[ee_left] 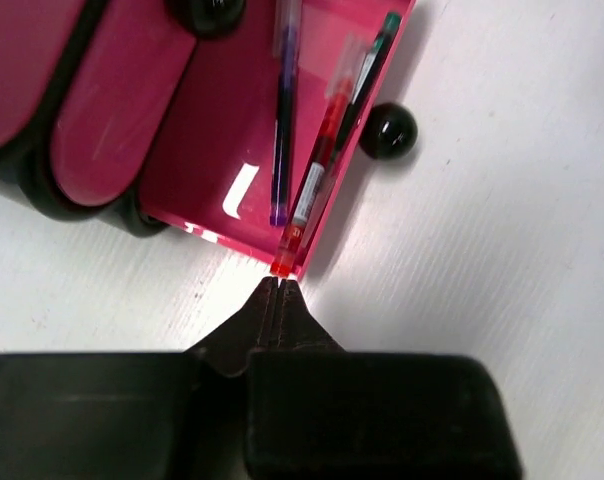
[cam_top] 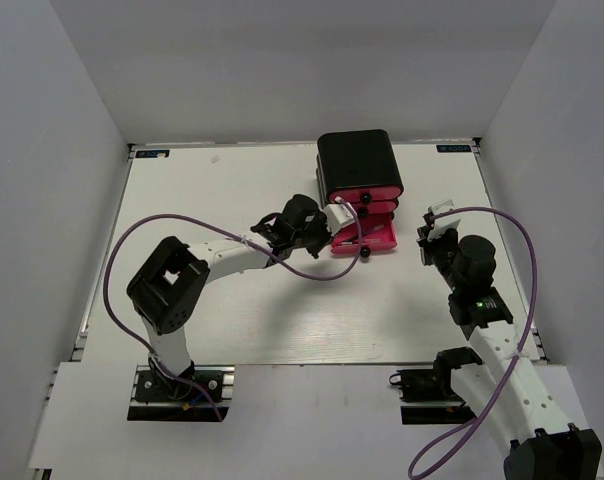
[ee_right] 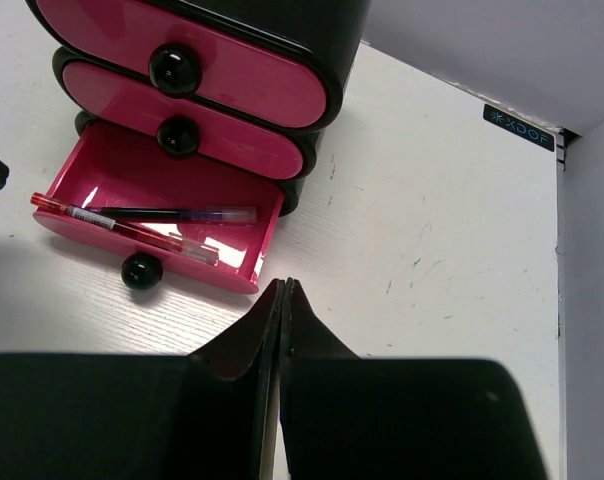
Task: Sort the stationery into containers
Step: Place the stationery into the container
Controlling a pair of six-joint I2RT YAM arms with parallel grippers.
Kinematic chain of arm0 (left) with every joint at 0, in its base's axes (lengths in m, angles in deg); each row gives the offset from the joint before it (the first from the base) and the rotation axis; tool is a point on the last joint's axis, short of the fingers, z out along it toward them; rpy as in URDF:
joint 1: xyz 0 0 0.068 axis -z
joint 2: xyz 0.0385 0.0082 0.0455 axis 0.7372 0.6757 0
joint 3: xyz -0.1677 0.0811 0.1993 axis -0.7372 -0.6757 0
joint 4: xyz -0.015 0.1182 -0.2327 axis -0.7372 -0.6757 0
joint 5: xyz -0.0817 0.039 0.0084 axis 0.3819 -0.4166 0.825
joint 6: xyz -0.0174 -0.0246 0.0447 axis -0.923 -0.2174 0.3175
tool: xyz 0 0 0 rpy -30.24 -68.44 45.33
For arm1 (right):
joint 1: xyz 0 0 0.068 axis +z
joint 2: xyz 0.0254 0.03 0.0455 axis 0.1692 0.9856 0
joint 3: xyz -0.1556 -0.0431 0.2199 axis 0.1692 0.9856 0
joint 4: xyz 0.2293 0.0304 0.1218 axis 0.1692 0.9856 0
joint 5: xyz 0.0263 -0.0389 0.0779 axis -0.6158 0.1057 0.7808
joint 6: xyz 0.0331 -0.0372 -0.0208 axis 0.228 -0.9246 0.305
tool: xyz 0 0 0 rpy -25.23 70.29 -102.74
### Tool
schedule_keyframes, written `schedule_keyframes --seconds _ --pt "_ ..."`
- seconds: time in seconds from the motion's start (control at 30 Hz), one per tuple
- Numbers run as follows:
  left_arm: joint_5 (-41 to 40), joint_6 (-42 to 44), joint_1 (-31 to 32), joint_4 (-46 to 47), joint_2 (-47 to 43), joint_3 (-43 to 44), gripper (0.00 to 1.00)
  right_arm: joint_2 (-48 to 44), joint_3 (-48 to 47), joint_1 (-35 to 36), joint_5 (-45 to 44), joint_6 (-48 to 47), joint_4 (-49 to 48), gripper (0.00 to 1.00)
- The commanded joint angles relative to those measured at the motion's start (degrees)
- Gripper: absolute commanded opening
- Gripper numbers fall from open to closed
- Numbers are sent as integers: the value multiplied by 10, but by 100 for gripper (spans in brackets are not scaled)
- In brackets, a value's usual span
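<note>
The glossy black case [cam_top: 357,162] holds three pink drawers. The top two are closed [ee_right: 252,92]. The bottom drawer [cam_top: 380,240] is pulled out, and its wall also shows in the left wrist view [ee_left: 197,160]. In it lie a purple pen [ee_left: 281,120], a red pen [ee_left: 317,170] and a green pen [ee_left: 374,60]. The red pen's end sticks over the drawer's corner. My left gripper [ee_left: 279,285] is shut, its tips right at that red end. My right gripper [ee_right: 284,287] is shut and empty, just right of the open drawer. The eraser and markers are out of view.
The open drawer's black knob [ee_left: 387,131] juts toward the near side. A purple cable [cam_top: 312,272] loops across the table before the drawer. White walls close in the table on three sides.
</note>
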Motion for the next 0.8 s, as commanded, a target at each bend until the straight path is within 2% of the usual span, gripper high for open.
schedule_keyframes --seconds 0.0,0.77 --pt "-20 -6 -2 2 -11 -8 0 -7 -7 -4 3 -2 -24 0" --pt "-45 -11 3 -17 46 37 0 -8 -5 -6 -1 -4 -27 0"
